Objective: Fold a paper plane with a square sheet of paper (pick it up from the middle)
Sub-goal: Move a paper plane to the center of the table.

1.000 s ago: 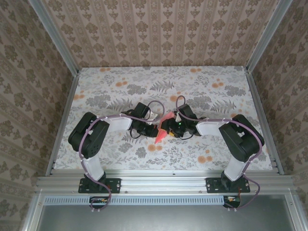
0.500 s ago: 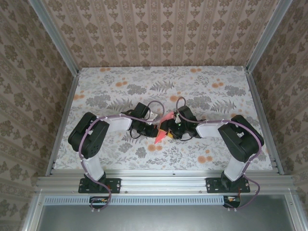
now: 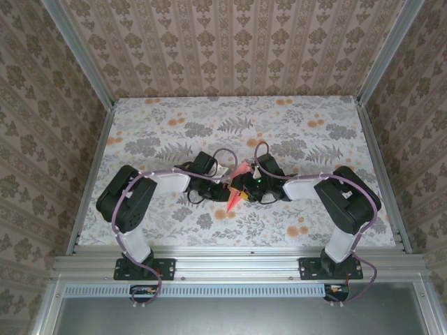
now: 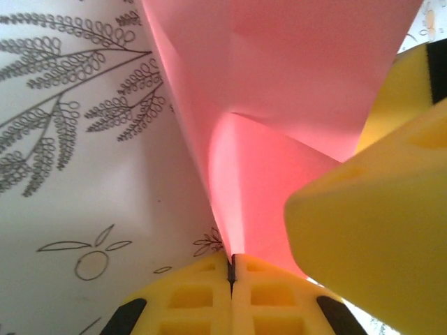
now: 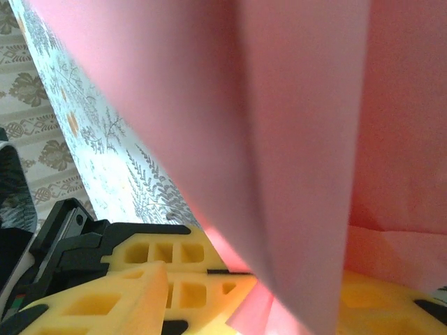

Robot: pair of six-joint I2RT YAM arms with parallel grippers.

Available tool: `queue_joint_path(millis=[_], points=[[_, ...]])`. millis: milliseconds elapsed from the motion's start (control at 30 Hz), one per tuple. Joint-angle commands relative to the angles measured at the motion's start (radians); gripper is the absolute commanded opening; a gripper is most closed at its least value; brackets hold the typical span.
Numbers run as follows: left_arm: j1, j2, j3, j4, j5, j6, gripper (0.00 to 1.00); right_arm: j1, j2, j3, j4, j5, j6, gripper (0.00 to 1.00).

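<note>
Pink plane (image 3: 236, 192) sits over the table's (image 3: 174, 112) middle, tip toward its near edge. Left gripper (image 4: 231, 269) is clamped tight on it. Right gripper (image 3: 246, 188) straddles it, possibly loose; can't tell.

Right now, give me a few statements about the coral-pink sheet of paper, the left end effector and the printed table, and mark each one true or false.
1. The left end effector is shut on the coral-pink sheet of paper. True.
2. The paper lies as a flat, unfolded square. False: it is folded, with creases, and narrows to a point.
3. The table has a grey leaf and orange flower print. True.
4. The left end effector's fingers are blue. False: they are yellow.
</note>
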Motion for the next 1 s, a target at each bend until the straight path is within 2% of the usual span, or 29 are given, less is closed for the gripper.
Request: queue_joint_path(millis=[0,367,567,633,733,867,967], points=[[-0.006,-0.033,-0.021,0.04,0.057,-0.044,0.01,0.015,0.009,-0.004,-0.036,0.022,0.023,0.48],[0.009,-0.038,-0.048,0.074,0.094,-0.064,0.02,0.021,-0.022,0.029,-0.213,0.082,-0.086,0.32],[0.011,-0.044,-0.049,0.075,0.095,-0.07,0.1,0.025,-0.041,0.079,-0.308,0.119,-0.145,0.15],[0.014,-0.053,-0.048,0.07,0.093,-0.068,0.14,0.025,-0.056,0.113,-0.39,0.151,-0.195,0.11],[0.023,-0.079,-0.05,0.065,0.092,-0.071,0.25,0.024,-0.061,0.195,-0.555,0.209,-0.303,0.05],[0.038,-0.138,-0.05,0.057,0.092,-0.085,0.39,0.025,-0.003,0.368,-0.836,0.298,-0.503,0.04],[0.057,-0.178,-0.051,0.032,0.095,-0.083,0.43,0.021,0.075,0.517,-1.032,0.366,-0.642,0.04]])
